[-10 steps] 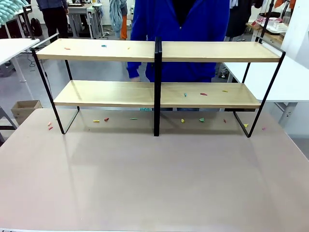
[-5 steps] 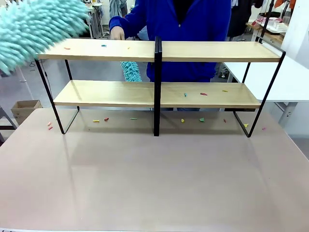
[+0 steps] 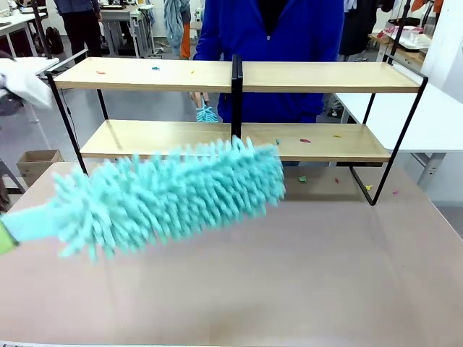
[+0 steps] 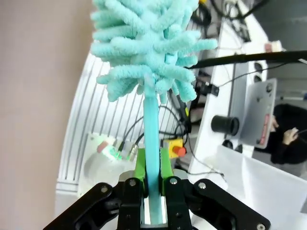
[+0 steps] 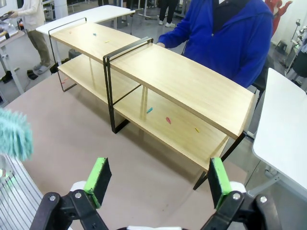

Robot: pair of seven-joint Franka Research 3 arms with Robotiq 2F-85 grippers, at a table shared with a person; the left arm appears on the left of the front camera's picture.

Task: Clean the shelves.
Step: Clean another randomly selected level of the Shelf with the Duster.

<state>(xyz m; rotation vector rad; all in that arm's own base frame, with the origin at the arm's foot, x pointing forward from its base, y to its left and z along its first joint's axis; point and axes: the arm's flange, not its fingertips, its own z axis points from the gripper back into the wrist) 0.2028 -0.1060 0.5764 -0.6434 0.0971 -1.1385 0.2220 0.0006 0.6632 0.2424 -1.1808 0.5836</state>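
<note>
The shelves [image 3: 325, 76] stand across the far half of the table, with two light wooden boards in a black frame; small coloured scraps [image 3: 304, 140] lie on both boards. My left gripper [image 4: 152, 165] is shut on the pale blue handle of a fluffy teal duster [image 3: 181, 191]. The duster's head hangs over the table in front of the lower board. My right gripper [image 5: 158, 179] is open and holds nothing, up above the table and facing the shelves [image 5: 182, 81]. Behind the rack, a person in blue [image 3: 271, 29] holds a smaller teal duster [image 3: 207, 113].
More scraps [image 3: 302, 179] lie on the beige table [image 3: 289, 275] under and beside the rack. White tables [image 3: 441, 123] stand right and left of it. A cardboard box [image 3: 37, 163] sits on the floor at the left.
My duster swung from the upper left down across the table's front. The person's hand left the top board and their small duster now shows left of the centre post, between the boards.
</note>
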